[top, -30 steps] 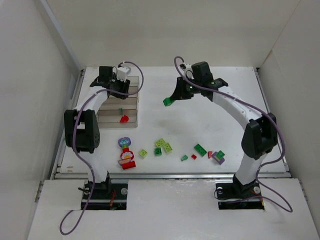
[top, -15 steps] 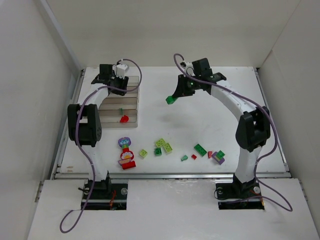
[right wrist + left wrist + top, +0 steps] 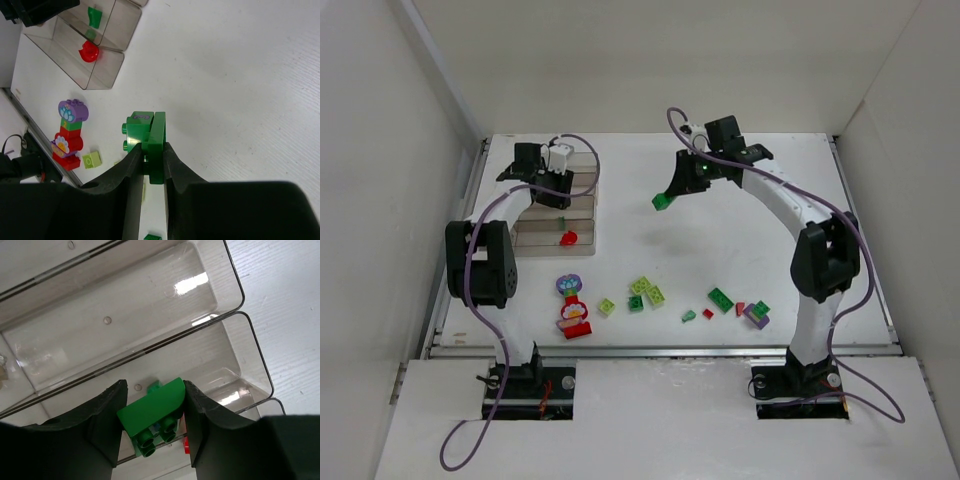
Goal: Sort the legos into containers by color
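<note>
The left pincer holds a green brick over the tray, likely ready to release. The right pincer clamps a second green brick, which needs carrying across.

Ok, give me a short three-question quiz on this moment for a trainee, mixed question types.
1. True or false: the left gripper holds a curved green plastic brick above the clear plastic compartment tray.
2. The plastic piece in the right gripper is: A red, B green, C purple.
3. What colour is the small piece lying in the tray compartment nearest the arms?
Key: 1 true; 2 B; 3 red.
</note>
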`<state>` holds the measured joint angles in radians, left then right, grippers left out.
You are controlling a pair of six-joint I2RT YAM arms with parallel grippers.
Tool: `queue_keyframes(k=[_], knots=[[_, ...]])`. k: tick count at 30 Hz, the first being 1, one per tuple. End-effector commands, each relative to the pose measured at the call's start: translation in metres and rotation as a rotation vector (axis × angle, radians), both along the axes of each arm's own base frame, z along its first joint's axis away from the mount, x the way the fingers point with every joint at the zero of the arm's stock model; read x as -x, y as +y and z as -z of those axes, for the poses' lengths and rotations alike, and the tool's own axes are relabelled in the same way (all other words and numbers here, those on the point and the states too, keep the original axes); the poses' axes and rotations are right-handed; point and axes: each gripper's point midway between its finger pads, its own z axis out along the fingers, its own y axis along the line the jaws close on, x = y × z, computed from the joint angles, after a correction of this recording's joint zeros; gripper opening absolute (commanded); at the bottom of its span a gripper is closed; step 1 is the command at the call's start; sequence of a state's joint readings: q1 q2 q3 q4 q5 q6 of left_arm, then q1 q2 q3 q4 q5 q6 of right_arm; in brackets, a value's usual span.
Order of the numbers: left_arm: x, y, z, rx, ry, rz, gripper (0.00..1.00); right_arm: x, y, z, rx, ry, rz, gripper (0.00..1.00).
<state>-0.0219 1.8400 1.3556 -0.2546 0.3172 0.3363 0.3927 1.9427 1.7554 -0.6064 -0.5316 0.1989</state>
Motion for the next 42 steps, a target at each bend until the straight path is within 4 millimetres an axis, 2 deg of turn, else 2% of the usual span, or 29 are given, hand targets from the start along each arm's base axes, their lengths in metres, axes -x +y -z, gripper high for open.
queue_keyframes(k=[1,4,7,9,10,11,12,14,15,17,20,23,28,29,31,32,33,34,35,36,37,39,40,42], knots=[[0.003,0.001,-0.017,0.015,-0.026,-0.012,0.0,-0.006,0.004,-0.013,-0.025,-0.036,-0.028,0.0],[0.002,0.001,-0.024,0.01,-0.039,-0.006,0.0,-0.006,0.004,-0.013,-0.025,-0.036,-0.028,0.0],[0.009,0.001,-0.014,-0.001,-0.015,0.021,0.03,-0.006,0.004,-0.013,-0.025,-0.036,-0.028,0.0],[0.014,0.001,-0.001,-0.007,0.022,0.027,0.18,-0.007,0.004,-0.011,-0.022,-0.029,-0.028,0.0],[0.017,0.0,0.002,0.0,0.045,0.033,0.29,-0.007,0.004,-0.011,-0.022,-0.029,-0.028,0.0],[0.019,0.0,0.01,-0.007,0.066,0.042,0.47,-0.009,0.005,-0.014,-0.025,-0.038,-0.028,0.0],[0.016,0.0,0.005,-0.007,0.053,0.042,0.54,-0.009,0.005,-0.015,-0.025,-0.038,-0.028,0.0],[0.016,-0.002,0.006,0.001,0.065,0.048,0.61,-0.009,0.005,-0.013,-0.023,-0.031,-0.028,0.0],[0.016,-0.002,0.006,0.001,0.065,0.048,0.68,-0.009,0.005,-0.013,-0.022,-0.031,-0.028,0.0],[0.011,-0.001,0.0,-0.006,0.029,0.056,0.74,-0.009,0.005,-0.013,-0.022,-0.031,-0.028,0.0],[0.005,-0.001,-0.016,-0.012,-0.019,0.063,0.82,-0.009,0.005,-0.013,-0.022,-0.031,-0.028,0.0],[-0.003,-0.003,-0.038,-0.011,-0.07,0.077,0.83,-0.011,0.006,-0.016,-0.026,-0.039,-0.028,0.0],[-0.005,-0.008,-0.093,-0.026,-0.202,0.159,0.86,-0.009,0.005,-0.026,-0.037,-0.051,-0.023,0.0],[-0.002,-0.01,-0.115,-0.057,-0.267,0.223,0.86,-0.008,0.005,-0.032,-0.041,-0.062,-0.023,0.0],[0.006,-0.016,-0.134,-0.109,-0.334,0.321,1.0,-0.008,0.004,-0.037,-0.039,-0.075,-0.017,0.0],[0.015,-0.018,-0.155,-0.142,-0.403,0.374,1.0,-0.008,0.004,-0.037,-0.039,-0.075,-0.016,0.0],[0.019,-0.024,-0.164,-0.21,-0.47,0.482,1.0,-0.007,0.002,-0.042,-0.038,-0.088,-0.01,0.0],[0.033,-0.039,-0.158,-0.187,-0.482,0.566,1.0,-0.004,0.005,-0.047,-0.042,-0.097,-0.019,0.0],[0.036,-0.047,-0.166,-0.195,-0.548,0.611,1.0,-0.002,0.011,-0.048,-0.051,-0.098,-0.023,0.0],[0.048,-0.061,-0.178,-0.189,-0.607,0.662,1.0,-0.002,0.011,-0.048,-0.051,-0.098,-0.023,0.0],[0.062,-0.076,-0.163,-0.173,-0.618,0.755,1.0,0.001,0.018,-0.051,-0.067,-0.096,-0.036,0.0],[0.078,-0.097,-0.161,-0.173,-0.648,0.836,1.0,0.006,0.028,-0.06,-0.101,-0.09,-0.05,0.0],[0.089,-0.118,-0.154,-0.151,-0.639,0.894,1.0,0.008,0.034,-0.072,-0.125,-0.105,-0.051,0.0],[0.098,-0.138,-0.151,-0.121,-0.634,0.933,1.0,0.015,0.042,-0.079,-0.146,-0.104,-0.064,0.0]])
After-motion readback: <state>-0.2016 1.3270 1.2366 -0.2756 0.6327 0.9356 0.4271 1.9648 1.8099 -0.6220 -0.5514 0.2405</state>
